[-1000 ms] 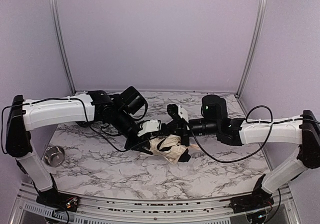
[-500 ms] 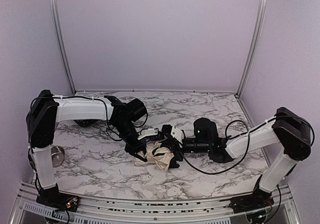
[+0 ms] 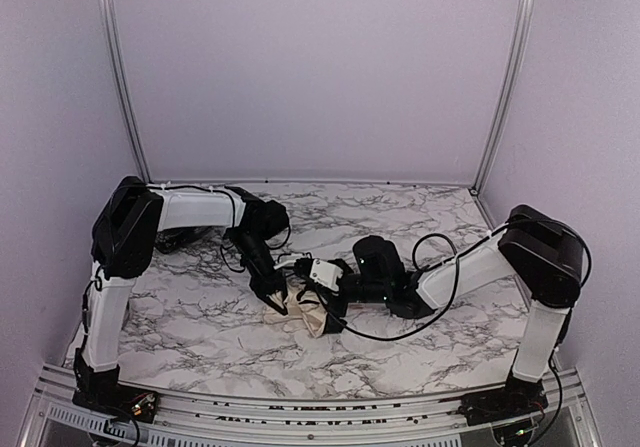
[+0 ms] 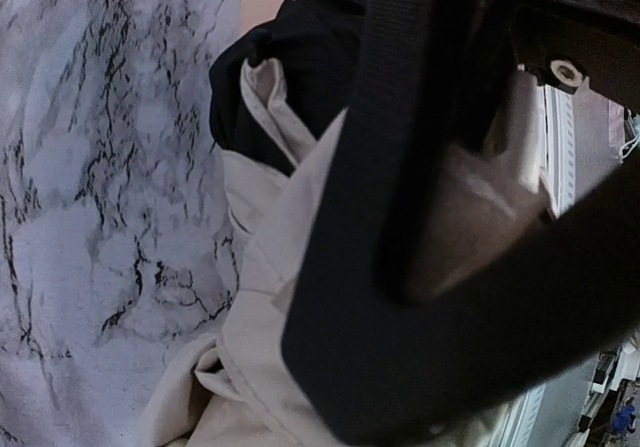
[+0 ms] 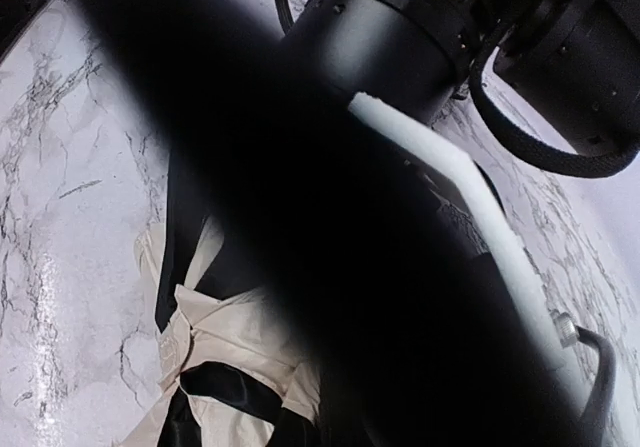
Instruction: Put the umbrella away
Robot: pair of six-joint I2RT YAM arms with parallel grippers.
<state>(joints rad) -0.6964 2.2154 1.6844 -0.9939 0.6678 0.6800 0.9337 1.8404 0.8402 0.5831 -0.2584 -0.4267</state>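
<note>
The umbrella [image 3: 308,315] is a crumpled cream-beige bundle with black parts, lying on the marble table [image 3: 200,339] near the middle. My left gripper [image 3: 274,301] comes down on its left end and is slightly open on it. In the left wrist view a dark finger [image 4: 420,347] presses on the cream fabric [image 4: 255,277], with a pale tan piece behind it. My right gripper [image 3: 329,303] meets the bundle from the right, shut on it. In the right wrist view a dark finger [image 5: 380,297] covers part of the folded fabric [image 5: 230,332]. The shaft is hidden.
Both arms are folded low, with the left elbow [image 3: 126,225] and right elbow [image 3: 541,250] standing high at the sides. A black cable [image 3: 400,329] loops on the table under the right arm. Purple walls and metal posts [image 3: 118,77] close the back.
Both grippers have come down and toward the near edge with the umbrella between them. The bundle went from hanging above the table to resting on it. Both elbows folded upward.
</note>
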